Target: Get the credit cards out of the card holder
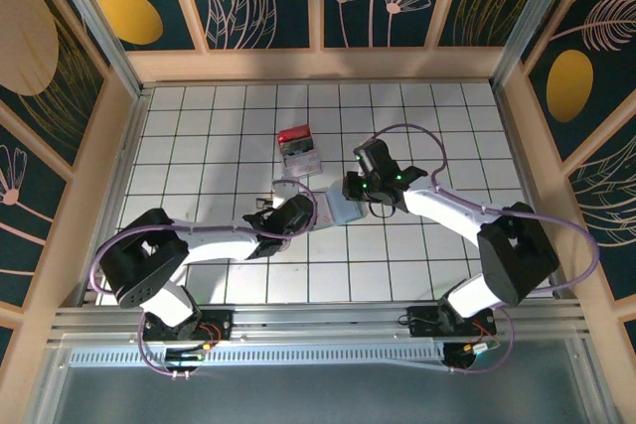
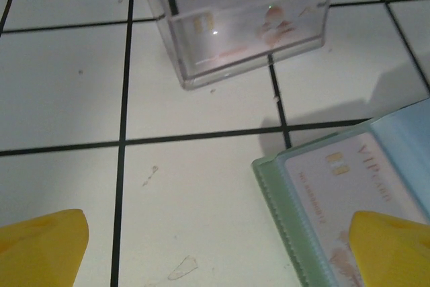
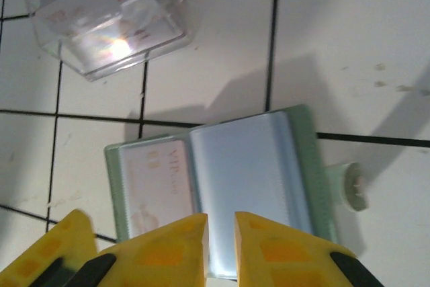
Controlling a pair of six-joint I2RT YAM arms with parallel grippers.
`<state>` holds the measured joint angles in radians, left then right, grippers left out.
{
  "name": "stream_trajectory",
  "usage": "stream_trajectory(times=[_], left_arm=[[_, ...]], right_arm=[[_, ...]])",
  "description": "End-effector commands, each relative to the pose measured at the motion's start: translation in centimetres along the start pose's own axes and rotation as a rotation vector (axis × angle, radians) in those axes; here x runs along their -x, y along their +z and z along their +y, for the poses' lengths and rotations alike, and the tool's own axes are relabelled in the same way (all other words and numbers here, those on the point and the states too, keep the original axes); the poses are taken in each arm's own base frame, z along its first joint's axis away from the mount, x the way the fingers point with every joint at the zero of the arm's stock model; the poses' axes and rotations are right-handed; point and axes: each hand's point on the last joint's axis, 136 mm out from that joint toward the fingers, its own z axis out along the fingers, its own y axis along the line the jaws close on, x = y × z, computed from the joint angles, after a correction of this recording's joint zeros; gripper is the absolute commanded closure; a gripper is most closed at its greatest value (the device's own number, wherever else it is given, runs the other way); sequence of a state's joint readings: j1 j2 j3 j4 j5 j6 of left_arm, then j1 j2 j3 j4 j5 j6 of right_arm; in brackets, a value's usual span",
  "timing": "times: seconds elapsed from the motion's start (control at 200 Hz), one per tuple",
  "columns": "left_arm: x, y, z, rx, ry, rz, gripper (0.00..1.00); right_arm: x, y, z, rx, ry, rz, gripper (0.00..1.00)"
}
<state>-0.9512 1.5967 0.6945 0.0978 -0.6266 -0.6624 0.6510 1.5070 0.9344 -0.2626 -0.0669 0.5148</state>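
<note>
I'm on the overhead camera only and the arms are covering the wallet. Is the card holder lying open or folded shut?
Observer: Open. In the right wrist view, the thin, soft, pale green and blue-grey bifold card holder lies flat on the tiles with both leaves spread.
Operator: Any card inside it?
Observer: Yes. A white rectangular VIP card sits in the pocket of one leaf. The blue-grey leaf beside it looks empty.
Operator: What is the right gripper doing?
Observer: The right gripper is over the holder's near edge, close to the fold. Its yellow fingers are close together with a thin gap, and I can't tell whether they are pinching anything.
</note>
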Motion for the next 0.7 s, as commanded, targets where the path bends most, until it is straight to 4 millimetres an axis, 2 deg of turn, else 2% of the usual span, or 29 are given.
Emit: stream_trajectory(times=[0.0,0.235,0.536,0.696], left_arm=[[-0.9,0.7,0.4,0.051,-0.018,0.029,0.01],[-1.8,1.5,1.0,0.11,-0.003,0.06,0.01],[-1.8,0.9,2.3,0.126,-0.036,0.055,0.01],[-2.2,1.2,2.1,0.106,-0.032,0.07,0.01]], right_arm=[[-1.1,1.2,1.9,0.059,0.001,0.058,0.83],[-2.2,2.6,2.8,0.068,-0.009,0.117,0.86],[-3.2,3.8,3.0,0.095,0.008,0.161,0.85],[-3.5,4.0,3.3,0.101,0.006,0.173,0.85]])
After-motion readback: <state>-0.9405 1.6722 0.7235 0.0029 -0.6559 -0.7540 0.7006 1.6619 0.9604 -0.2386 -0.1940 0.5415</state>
